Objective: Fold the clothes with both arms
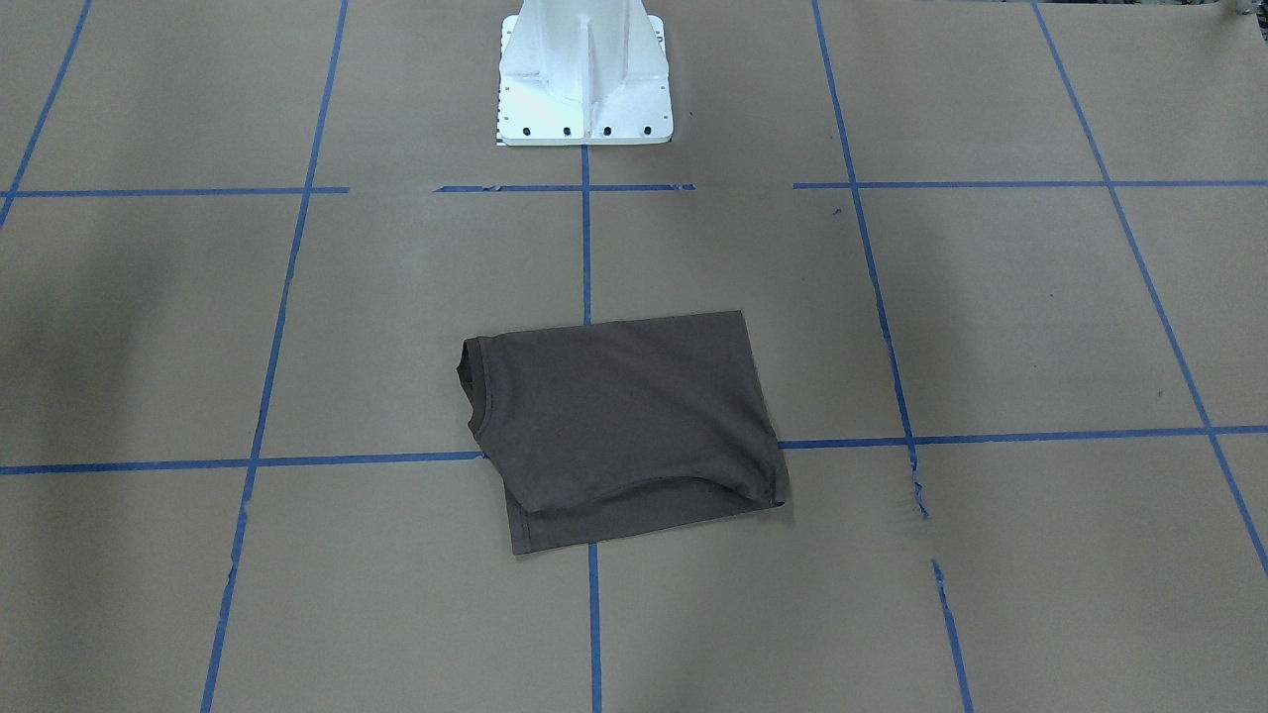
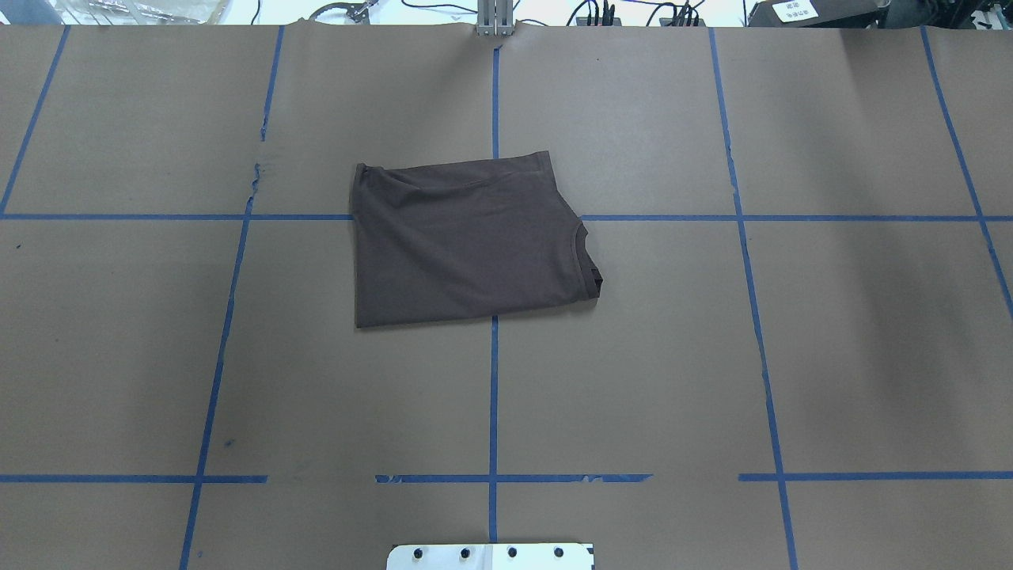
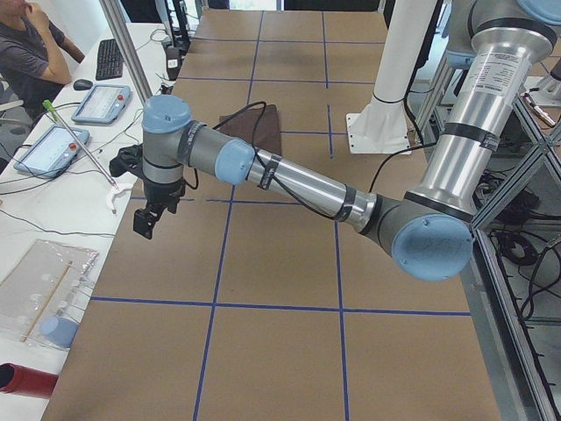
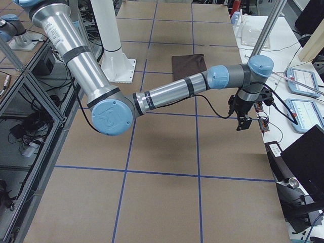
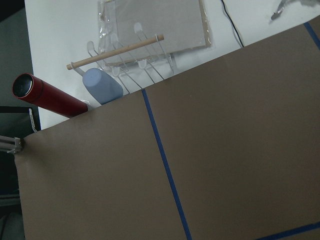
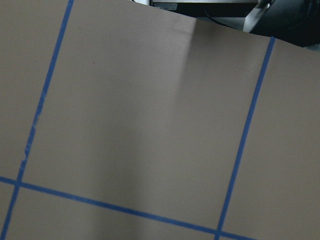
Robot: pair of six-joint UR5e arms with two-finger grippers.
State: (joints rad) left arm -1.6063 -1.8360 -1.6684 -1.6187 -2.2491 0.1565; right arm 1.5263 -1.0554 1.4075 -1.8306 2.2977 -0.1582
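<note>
The dark brown-grey T-shirt point(image 1: 619, 426) lies folded into a rough rectangle in the middle of the table, with its ribbed collar on the right in the overhead view point(image 2: 467, 241). Neither arm appears in the front or overhead views. In the left side view the left arm reaches toward the table's edge by the side bench, its gripper point(image 3: 145, 224) pointing down well away from the shirt point(image 3: 254, 127). In the right side view the right gripper point(image 4: 242, 124) hangs near the same edge, also clear of the shirt point(image 4: 188, 66). The left gripper is open; I cannot tell whether the right one is open or shut. Both wrist views show mostly brown paper.
The white pedestal base point(image 1: 584, 79) stands at the robot's side of the table. Blue tape lines grid the brown paper. A side bench holds tablets point(image 3: 101, 103), a red cylinder point(image 5: 47, 95) and a blue cup point(image 5: 102, 86). A person point(image 3: 31, 53) sits at that bench.
</note>
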